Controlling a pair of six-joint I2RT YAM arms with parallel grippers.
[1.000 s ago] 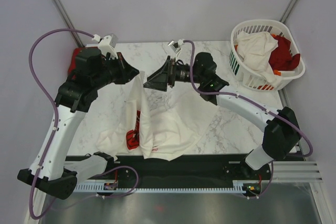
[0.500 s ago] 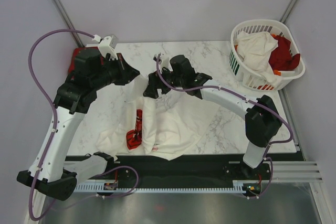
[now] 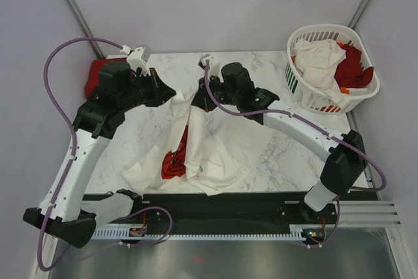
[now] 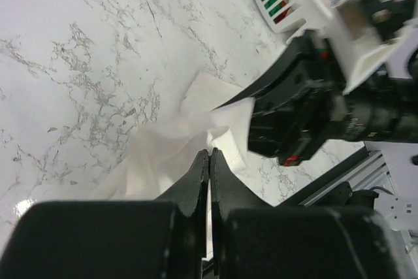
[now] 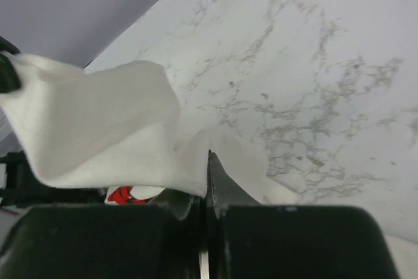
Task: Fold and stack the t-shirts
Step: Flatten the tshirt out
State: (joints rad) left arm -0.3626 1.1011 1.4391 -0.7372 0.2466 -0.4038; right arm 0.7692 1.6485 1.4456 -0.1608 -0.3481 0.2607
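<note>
At the middle of the desk [image 3: 281, 145], a cream t-shirt [image 3: 219, 155] with a red graphic is held up by its top edge, its lower part spread towards the near edge. The left fingers [image 4: 194, 184] are clenched on one pinch of cloth, the right fingers [image 5: 221, 184] on another just beside it. At far right, cream and red shirts are piled in a white basket [image 3: 326, 29].

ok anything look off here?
The cream t-shirt is bunched and twisted, pinched at one edge by the left gripper and right gripper, red graphic creased, not flat. The red t-shirt at the table's far-left corner is partly hidden; can't judge it. Nothing spilled or damaged.
</note>
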